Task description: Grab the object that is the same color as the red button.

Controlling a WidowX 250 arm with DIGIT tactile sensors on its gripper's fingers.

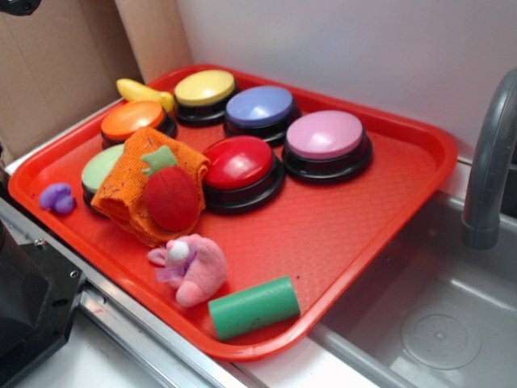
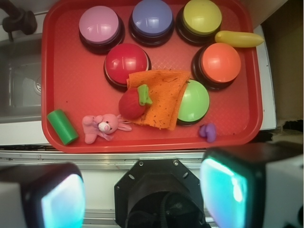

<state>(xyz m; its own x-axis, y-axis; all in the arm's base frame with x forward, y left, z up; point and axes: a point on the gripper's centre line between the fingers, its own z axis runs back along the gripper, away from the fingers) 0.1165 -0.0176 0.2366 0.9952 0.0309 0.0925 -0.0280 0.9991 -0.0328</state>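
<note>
The object, a small round red plush fruit (image 1: 171,198) (image 2: 131,104) with a green felt leaf, lies on a folded orange cloth (image 1: 144,191) (image 2: 161,97) in the red tray (image 1: 323,234) (image 2: 61,71). Just beside it stands the red button (image 1: 239,164) (image 2: 125,62), a glossy dome on a black base. In the wrist view my gripper (image 2: 142,197) hangs high above the tray's near edge. Its two fingers (image 2: 61,202) stand wide apart with nothing between them, well short of the fruit. The exterior view does not show the gripper.
Pink (image 2: 99,25), blue (image 2: 152,17), yellow (image 2: 202,16), orange (image 2: 221,62) and green (image 2: 194,100) dome buttons share the tray with a pink plush animal (image 2: 100,127), a green cylinder (image 2: 62,126), a small purple toy (image 2: 208,131) and a yellow banana (image 2: 239,38). A grey sink (image 1: 440,315) with a faucet (image 1: 489,174) adjoins the tray.
</note>
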